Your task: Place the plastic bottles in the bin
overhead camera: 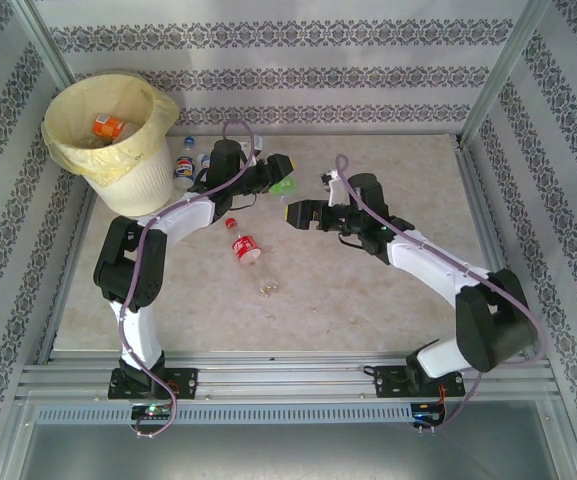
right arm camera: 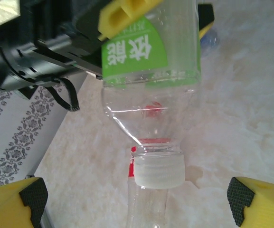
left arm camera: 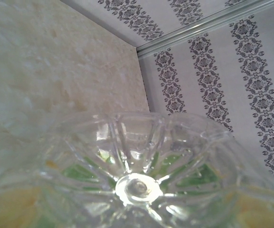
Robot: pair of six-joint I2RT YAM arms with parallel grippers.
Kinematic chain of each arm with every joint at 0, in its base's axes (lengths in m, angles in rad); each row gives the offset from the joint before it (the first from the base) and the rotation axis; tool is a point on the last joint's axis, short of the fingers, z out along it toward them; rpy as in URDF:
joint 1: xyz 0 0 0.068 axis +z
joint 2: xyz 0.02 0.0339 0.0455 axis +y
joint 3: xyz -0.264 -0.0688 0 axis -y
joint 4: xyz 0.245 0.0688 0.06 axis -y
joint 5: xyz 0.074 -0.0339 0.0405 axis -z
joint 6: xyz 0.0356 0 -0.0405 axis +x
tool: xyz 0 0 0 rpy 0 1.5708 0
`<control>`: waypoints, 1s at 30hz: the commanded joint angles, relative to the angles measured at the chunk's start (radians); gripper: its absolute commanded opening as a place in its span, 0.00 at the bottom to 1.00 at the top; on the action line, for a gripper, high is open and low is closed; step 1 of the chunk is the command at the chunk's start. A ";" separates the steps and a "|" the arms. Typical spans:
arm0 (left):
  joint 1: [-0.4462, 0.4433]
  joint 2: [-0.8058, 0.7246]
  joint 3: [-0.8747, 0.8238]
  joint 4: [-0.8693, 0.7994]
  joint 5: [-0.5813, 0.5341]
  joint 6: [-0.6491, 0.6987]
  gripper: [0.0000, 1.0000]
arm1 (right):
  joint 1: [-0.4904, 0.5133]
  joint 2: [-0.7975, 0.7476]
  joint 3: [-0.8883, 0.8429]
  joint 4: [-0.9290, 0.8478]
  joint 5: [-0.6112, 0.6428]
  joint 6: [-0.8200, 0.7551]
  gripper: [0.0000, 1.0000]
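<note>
The green-labelled bottle [right arm camera: 148, 61] hangs in the air above the middle of the counter [overhead camera: 368, 300], well apart from the bin [overhead camera: 138, 180] at the far left corner. The left end effector [overhead camera: 276, 172] is clamped across the bottle's body near the base, its yellow fingers [right arm camera: 127, 12] pressed on either side. That puts the ribbed base right against the left wrist camera, and the white cap points toward the other arm.

The right end effector [right arm camera: 137, 197] stands wide apart on either side of the cap, touching nothing, so the left arm alone has the grip. That suits the layout, I judge, since the left arm sits on the bin's side.

An orange-labelled bottle [overhead camera: 108, 126] already lies in the bin. A red-labelled bottle [overhead camera: 245, 247] and blue-labelled ones [overhead camera: 184, 166] beside the bin wait on the counter
</note>
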 commanded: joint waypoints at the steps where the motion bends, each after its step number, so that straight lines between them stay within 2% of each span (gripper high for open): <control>1: -0.001 -0.017 0.053 -0.062 -0.026 0.055 0.58 | -0.017 -0.071 -0.015 -0.013 0.064 -0.054 0.98; 7: 0.023 -0.078 0.098 -0.226 -0.094 0.169 0.58 | -0.021 -0.175 -0.004 -0.109 0.270 -0.162 0.98; 12: 0.048 -0.142 0.154 -0.392 -0.195 0.276 0.58 | -0.022 -0.263 -0.032 -0.069 0.381 -0.229 0.98; 26: 0.111 -0.228 0.411 -0.776 -0.422 0.515 0.58 | -0.024 -0.317 -0.098 0.084 0.462 -0.255 0.98; 30: 0.137 -0.265 0.488 -0.836 -0.557 0.571 0.56 | -0.025 -0.324 -0.100 0.085 0.506 -0.245 0.98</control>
